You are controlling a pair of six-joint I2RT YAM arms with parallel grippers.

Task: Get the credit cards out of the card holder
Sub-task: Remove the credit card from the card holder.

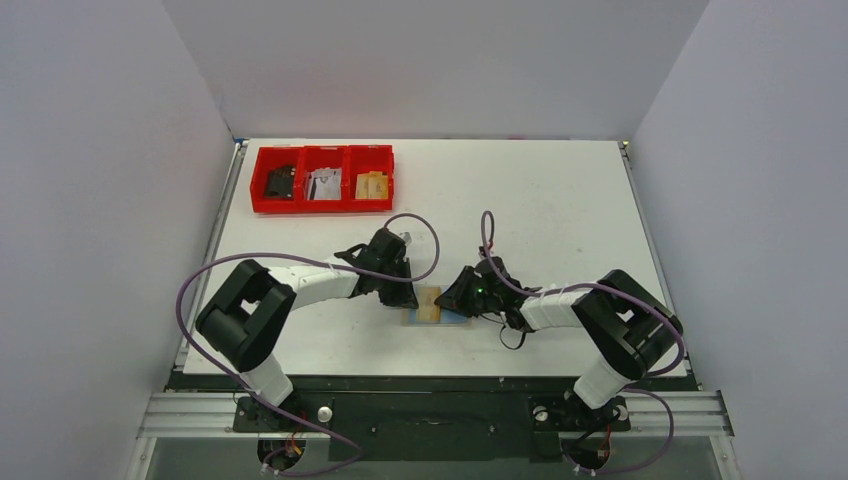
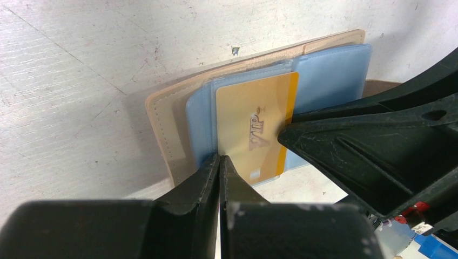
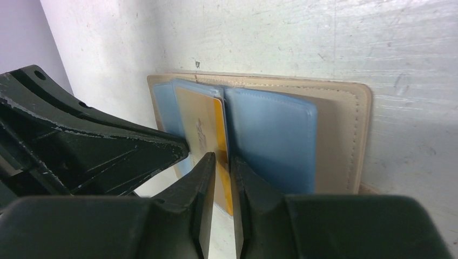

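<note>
Here, your card holder (image 2: 162, 124) lies open and flat on the table (image 1: 540, 200), toward the near edge and right between your two arms; its tan border frames two blue pockets (image 3: 270, 140), and a gold credit card (image 2: 248, 129) marked VIP sits in the pocket on your left side, with its gold face uncovered; your left tool (image 2: 220, 159) is fully closed, fingers pressed together with nothing between them, the tip set at the near edge of that blue pocket just beside the card's corner; whether it bears down on the holder you cannot tell; your right tool (image 3: 223, 159) comes in from the opposite side, its fingers narrow with only a slim gap, and the card's yellow-striped edge runs into that gap; whether the pads actually pinch the card you cannot tell from either wrist view; the two tools nearly meet over the card; the red tray (image 1: 322, 206) stands well apart at the far left corner of the table.
</note>
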